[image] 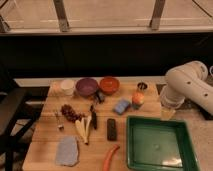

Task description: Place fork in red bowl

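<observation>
The fork (58,121) is a small thin silver piece lying on the wooden table (47,135) near its left edge, just left of a dark bunch of grapes (70,112). The red bowl (109,85) stands at the back of the table, right of the purple bowl (86,86). My white arm (186,87) is folded at the table's right end, far from both. The gripper is in view at the end of that arm, pointing down.
A white cup (67,86) sits left of the purple bowl. Cream sticks (82,130), a black-handled utensil (93,117), a black bar (112,129), a blue sponge (121,106), an orange object (138,99) and a blue-grey cloth (67,151) lie about. A green tray (131,145) fills the front right.
</observation>
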Robot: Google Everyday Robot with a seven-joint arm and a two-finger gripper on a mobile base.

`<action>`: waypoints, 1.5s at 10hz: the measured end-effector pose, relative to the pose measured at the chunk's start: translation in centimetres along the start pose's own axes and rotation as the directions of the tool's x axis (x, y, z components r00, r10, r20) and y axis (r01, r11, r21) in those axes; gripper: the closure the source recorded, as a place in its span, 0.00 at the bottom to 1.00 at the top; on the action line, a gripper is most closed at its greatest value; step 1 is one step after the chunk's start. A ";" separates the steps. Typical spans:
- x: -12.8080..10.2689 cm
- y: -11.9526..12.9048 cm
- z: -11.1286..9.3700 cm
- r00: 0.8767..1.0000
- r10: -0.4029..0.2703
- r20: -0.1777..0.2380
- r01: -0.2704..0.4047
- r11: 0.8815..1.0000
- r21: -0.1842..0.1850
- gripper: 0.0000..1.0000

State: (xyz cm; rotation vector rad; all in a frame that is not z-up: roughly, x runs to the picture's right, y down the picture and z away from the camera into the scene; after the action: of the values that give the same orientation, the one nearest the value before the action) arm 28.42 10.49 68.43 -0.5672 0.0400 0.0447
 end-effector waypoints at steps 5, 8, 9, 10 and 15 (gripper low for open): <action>0.0 0.0 0.0 1.000 0.000 0.000 0.000 1.000 0.000 0.35; 0.0 -0.2 -0.1 1.000 -0.024 0.000 0.024 1.000 0.001 0.35; -0.2 -0.7 -0.6 0.997 -0.072 0.010 0.072 0.997 0.011 0.35; -1.0 -0.9 -1.4 0.986 -0.164 0.024 0.163 0.986 0.017 0.35; -10.5 -0.5 -3.6 0.696 -0.714 0.082 0.708 0.700 0.089 0.35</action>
State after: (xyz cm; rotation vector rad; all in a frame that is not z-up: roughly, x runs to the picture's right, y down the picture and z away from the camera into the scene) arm 17.88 7.76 66.21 -0.4956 -0.2944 -0.6940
